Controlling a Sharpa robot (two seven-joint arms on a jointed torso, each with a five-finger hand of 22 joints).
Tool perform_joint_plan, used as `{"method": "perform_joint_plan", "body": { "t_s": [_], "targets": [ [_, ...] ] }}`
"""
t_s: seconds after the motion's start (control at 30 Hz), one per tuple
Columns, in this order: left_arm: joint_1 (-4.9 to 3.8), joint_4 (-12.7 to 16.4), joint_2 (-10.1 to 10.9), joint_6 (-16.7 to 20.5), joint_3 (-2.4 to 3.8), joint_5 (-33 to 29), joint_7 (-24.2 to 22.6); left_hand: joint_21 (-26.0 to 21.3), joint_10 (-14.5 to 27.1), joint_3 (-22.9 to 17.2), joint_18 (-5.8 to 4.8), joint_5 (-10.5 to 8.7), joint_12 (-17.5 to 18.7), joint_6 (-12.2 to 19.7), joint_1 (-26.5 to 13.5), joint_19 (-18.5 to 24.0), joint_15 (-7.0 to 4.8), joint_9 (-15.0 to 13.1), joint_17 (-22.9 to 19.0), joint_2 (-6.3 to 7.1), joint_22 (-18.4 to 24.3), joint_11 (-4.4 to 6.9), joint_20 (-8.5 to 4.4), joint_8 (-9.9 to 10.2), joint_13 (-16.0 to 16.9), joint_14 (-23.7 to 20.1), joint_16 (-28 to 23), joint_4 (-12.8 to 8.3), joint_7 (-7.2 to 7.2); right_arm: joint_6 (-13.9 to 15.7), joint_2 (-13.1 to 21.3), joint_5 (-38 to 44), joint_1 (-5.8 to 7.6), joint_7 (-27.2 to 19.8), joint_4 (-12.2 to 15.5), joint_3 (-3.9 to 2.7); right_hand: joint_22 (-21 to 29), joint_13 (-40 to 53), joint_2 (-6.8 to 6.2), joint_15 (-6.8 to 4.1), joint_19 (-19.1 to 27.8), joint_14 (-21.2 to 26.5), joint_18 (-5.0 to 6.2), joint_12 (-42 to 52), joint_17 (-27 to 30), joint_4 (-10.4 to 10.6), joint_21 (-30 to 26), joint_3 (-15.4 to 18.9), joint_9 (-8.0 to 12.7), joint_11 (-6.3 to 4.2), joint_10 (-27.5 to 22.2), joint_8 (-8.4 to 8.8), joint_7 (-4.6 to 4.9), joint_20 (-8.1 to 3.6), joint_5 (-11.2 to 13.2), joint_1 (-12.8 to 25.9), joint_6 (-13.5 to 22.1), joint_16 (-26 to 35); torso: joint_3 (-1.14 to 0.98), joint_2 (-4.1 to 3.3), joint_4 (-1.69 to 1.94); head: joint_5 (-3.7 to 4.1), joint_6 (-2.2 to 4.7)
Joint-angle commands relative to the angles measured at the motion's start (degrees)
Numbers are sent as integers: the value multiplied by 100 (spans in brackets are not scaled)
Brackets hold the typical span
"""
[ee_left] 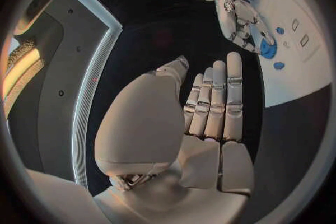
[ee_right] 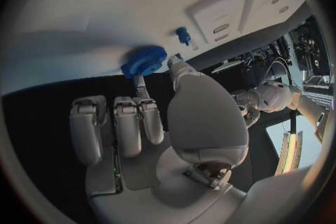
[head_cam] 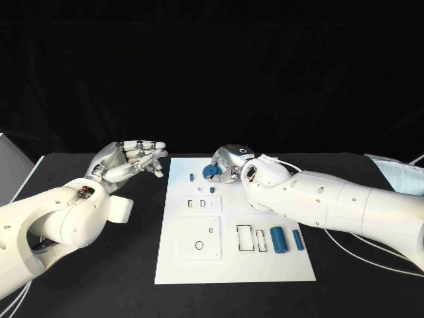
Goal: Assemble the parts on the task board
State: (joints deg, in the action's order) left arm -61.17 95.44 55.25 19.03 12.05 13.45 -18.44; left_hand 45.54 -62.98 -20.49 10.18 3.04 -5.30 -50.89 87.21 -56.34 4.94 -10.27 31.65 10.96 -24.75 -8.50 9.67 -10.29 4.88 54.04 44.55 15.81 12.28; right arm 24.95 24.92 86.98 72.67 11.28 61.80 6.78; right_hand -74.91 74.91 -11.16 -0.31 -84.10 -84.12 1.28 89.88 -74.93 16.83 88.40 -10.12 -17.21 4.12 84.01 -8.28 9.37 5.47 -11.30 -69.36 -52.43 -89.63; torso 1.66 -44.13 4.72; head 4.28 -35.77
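My right hand (head_cam: pixel 233 163) pinches the small blue toothed plastic gear (ee_right: pixel 143 60) by its rim at the far end of the white task board (head_cam: pixel 269 268); it looks light, stiff, slippery-edged, so I'd grip its teeth; my left hand (head_cam: pixel 131 160) hovers loosely curled, holding nothing.

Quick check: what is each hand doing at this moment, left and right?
Left hand: open, holding nothing, off the board's left side.
Right hand: pinching the blue gear at the white board.

One task board (head_cam: pixel 234 265), two blue cylinders (head_cam: pixel 278 238), one blue gear (head_cam: pixel 210 171).
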Motion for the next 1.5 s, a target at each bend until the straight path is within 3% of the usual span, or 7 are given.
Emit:
{"method": "perform_joint_plan", "body": {
  "t_s": [0.03,0.5,0.8,1.33,1.5],
  "targets": [
    [-3,13,-3,-86,5,20,-1,28,41,-30,32,-4,5,-5,8,31,-34,-5,-1,27,-5,6,2,35,-7,-26,20,7,-21,-259,27,-147,-16,-154,20,14,-1334,1509,8,47,-520,-588,-79,12,-1507,-8,15,36,-4,51,599,19,-6,39,25,40,2,-37,-2,2,1,-2,-6],
    [-2,9,2,-65,5,21,9,60,101,-50,29,-6,27,44,6,53,-21,3,-8,33,-22,-13,9,64,-17,-40,29,9,0,-392,158,-207,-16,-153,108,39,-1359,1509,168,31,-530,-588,-86,12,-1507,-3,35,102,-15,32,599,-25,-32,32,-38,112,-108,-37,-7,-3,-1,7,-14],
    [-2,7,5,-62,5,21,9,60,101,-50,29,-6,27,44,6,53,-21,3,-8,33,-22,-13,9,64,-17,-40,29,9,0,-219,310,-193,-21,-125,229,49,-1368,1509,236,16,-533,-588,-88,12,-1507,-7,42,111,-20,15,599,-55,-50,17,-151,191,-172,-37,-3,2,4,5,-27],
    [-1,-1,9,-53,4,21,-1,68,114,-53,29,-6,31,55,5,58,-18,4,-10,36,-26,-18,11,70,-19,-43,32,8,5,-122,538,-229,-23,-122,521,50,-1391,1509,159,0,-543,-588,-95,12,-1507,-12,62,151,-23,2,599,-77,-66,4,-198,182,-216,-37,-6,-5,-2,0,-19],
    [0,-7,8,-49,4,21,-5,68,114,-53,29,-6,31,55,5,58,-18,4,-10,36,-26,-18,11,70,-19,-43,32,8,5,206,638,-225,-23,-126,651,49,-1391,1509,166,-4,-543,-588,-95,12,-1507,-9,62,151,-24,-1,599,-81,-71,1,-205,185,-224,-37,-1,-1,11,10,-26]
  ]
}}
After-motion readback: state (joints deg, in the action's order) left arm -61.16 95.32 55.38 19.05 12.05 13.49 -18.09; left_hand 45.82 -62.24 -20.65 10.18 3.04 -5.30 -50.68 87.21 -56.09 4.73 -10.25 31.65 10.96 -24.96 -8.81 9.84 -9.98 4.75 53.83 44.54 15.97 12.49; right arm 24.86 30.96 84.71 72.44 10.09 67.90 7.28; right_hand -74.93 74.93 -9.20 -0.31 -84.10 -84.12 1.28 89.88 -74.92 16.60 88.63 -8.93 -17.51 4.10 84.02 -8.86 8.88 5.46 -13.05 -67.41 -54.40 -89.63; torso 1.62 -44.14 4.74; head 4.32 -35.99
